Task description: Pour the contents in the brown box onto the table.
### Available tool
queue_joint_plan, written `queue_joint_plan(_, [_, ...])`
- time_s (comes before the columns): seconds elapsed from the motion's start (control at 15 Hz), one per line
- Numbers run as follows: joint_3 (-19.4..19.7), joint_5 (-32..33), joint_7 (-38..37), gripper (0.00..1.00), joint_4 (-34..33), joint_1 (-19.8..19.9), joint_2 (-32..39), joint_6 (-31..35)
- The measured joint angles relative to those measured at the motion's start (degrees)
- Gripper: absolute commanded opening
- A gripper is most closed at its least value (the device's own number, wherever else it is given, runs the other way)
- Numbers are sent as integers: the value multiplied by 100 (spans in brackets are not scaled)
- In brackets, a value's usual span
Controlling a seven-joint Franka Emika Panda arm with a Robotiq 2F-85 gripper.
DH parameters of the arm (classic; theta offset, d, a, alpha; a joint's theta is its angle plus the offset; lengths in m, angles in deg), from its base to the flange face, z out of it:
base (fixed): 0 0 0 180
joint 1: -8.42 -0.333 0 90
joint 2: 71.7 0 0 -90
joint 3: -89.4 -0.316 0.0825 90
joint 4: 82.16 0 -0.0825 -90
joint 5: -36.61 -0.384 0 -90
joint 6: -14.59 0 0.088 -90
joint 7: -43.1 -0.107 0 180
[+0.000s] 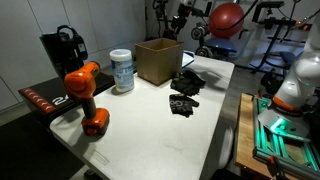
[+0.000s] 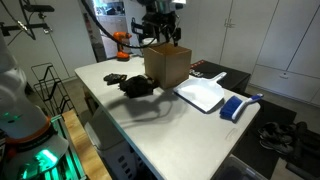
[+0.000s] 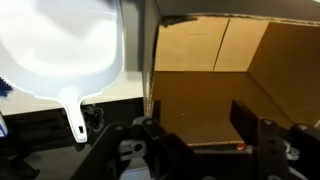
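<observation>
Over brown box (image 3: 215, 70), gripper (image 3: 198, 126) jaws apart

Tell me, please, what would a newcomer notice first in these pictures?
The orange drill at the white table's near corner stands out first. Farther back the brown box stands upright, with the black glove-like contents lying on the tabletop beside it. A white dustpan lies on the box's other side.

place: lab or garage workroom, cannot tell which | signs: white table (image 1: 150, 130) with drill (image 1: 85, 92); red ball (image 1: 228, 18), gym frames (image 1: 270, 25) behind; white cupboards (image 2: 290, 35); shoes (image 2: 277, 137) on floor
</observation>
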Motion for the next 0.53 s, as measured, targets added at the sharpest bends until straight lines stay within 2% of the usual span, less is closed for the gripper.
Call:
queue_joint_plan(0.27, [-25, 608, -1111, 100, -207, -184, -755, -1576])
queue_joint_plan(0.53, [-235, 1144, -2218, 100, -438, -378, -1378, -3050])
